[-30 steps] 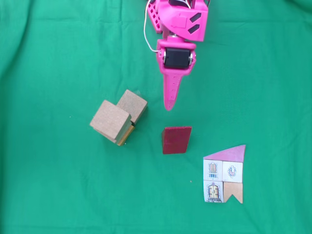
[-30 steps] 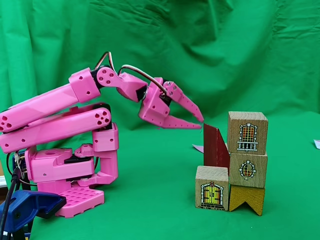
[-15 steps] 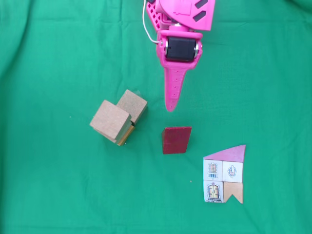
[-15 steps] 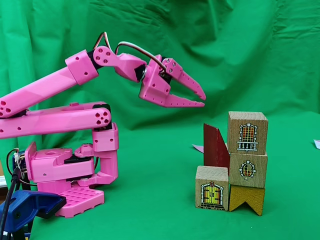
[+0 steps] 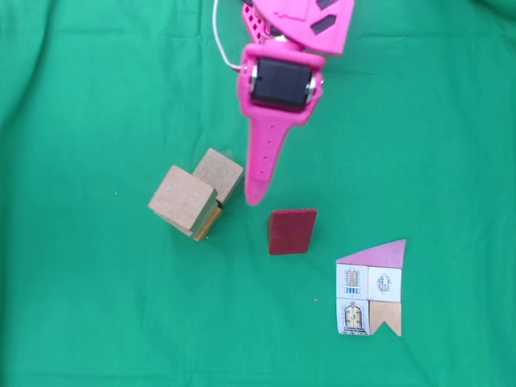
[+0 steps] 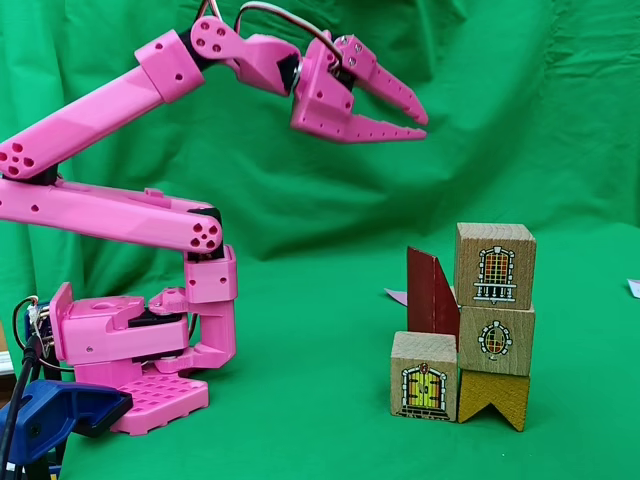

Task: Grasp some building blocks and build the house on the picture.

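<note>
In a fixed view from above, two tan building blocks [image 5: 183,200] [image 5: 219,173] sit touching, with a yellow-edged piece [image 5: 210,223] under the nearer one. A dark red slant-topped block [image 5: 292,231] lies to their right. The picture [image 5: 371,289] of the house, with its pink roof and four squares, lies flat at lower right. My pink gripper [image 5: 256,196] points down the frame between the cubes and the red block. From the side, the gripper [image 6: 424,126] hangs high above the stacked blocks [image 6: 494,265], open a little and holding nothing.
Green cloth covers the table and the backdrop. The arm's pink base [image 6: 140,350] stands at the left of the side view, with a blue clamp [image 6: 50,415] in front. A door-painted cube [image 6: 424,390] and a yellow notched piece [image 6: 493,398] sit at the bottom of the stack.
The arm has lifted the gripper well up from the level of the blocks. From above, its tip has drifted left toward the cubes. The blocks have not moved.
</note>
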Robot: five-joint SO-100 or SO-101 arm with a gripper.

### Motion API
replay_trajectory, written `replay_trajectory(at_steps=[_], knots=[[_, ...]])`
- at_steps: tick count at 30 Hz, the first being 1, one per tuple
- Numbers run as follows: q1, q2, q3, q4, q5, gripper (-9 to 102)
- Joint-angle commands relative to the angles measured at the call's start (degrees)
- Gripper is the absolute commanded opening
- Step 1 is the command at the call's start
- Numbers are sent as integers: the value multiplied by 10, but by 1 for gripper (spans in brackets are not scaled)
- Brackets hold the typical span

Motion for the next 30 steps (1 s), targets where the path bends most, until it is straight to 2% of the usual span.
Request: replay_trajectory(at_steps=[1, 15, 30], knots=[[35, -42, -54, -5, -4, 0], [179, -166, -131, -7, -4, 0], [195, -247, -183, 6, -4, 0]])
